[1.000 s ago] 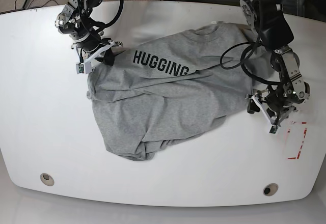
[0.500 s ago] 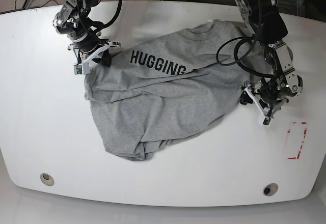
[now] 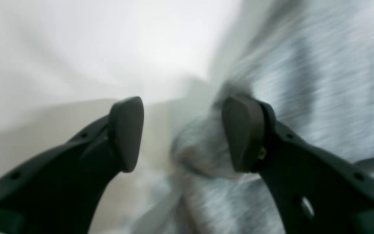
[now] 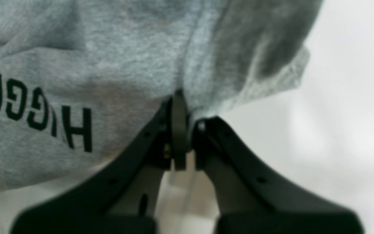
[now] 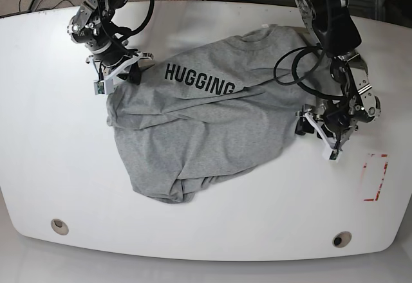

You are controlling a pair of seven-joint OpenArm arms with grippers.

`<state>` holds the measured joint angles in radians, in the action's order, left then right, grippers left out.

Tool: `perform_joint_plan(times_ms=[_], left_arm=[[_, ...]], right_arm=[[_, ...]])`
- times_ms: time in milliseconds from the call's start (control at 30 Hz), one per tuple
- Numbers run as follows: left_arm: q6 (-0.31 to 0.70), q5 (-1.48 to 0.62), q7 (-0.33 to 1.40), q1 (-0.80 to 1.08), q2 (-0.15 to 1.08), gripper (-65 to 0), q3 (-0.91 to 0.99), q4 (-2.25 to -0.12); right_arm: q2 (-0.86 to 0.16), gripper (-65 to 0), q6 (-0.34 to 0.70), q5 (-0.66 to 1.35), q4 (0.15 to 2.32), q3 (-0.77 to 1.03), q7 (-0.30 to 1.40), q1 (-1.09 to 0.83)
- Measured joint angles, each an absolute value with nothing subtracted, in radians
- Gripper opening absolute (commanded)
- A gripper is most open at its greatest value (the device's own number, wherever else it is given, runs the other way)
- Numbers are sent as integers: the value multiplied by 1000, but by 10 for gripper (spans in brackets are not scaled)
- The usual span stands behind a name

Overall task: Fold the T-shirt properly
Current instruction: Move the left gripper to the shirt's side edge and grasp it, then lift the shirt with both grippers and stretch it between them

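Shirt (image 5: 206,128) lies crumpled mid-table (image 5: 51,154), lettering up, long axis running from the collar at the far side to the bunched hem at the near side. Right gripper (image 4: 183,130) is pinched on its sleeve-side edge. Left gripper (image 5: 317,125), jaws wide and empty, sits at the opposite edge, cloth just ahead of its pads (image 3: 243,133).

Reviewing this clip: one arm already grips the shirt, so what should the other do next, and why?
Probably ease the open left gripper onto the T-shirt edge in front of it and close. The right gripper is already shut on cloth, and the shirt lies crumpled.
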<state>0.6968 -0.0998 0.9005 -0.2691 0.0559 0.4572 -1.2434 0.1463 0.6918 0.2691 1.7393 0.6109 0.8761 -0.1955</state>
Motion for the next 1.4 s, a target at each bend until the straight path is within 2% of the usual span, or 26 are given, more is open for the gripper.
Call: perform_joint_plan(times_ms=[267, 567, 933, 1000, 1300, 1400], left_arm=[[696, -144, 959, -276, 54, -261, 452, -1243], [697, -191, 968, -298, 47, -261, 300, -1240], [696, -187, 971, -289, 41, -276, 288, -1238], [696, -187, 970, -289, 42, -319, 285, -1234], [697, -205, 905, -300, 47, -625, 210, -1138], [698, -216, 882, -303, 55, -650, 208, -1119]], right_arm=[[147, -640, 692, 270, 1739, 588, 876, -196], [147, -640, 692, 269, 1739, 590, 877, -196], [147, -640, 692, 268, 1739, 590, 876, -195], [147, -640, 692, 268, 1739, 590, 876, -196], [147, -640, 692, 268, 1739, 590, 876, -196], [147, -640, 692, 268, 1739, 590, 876, -196]])
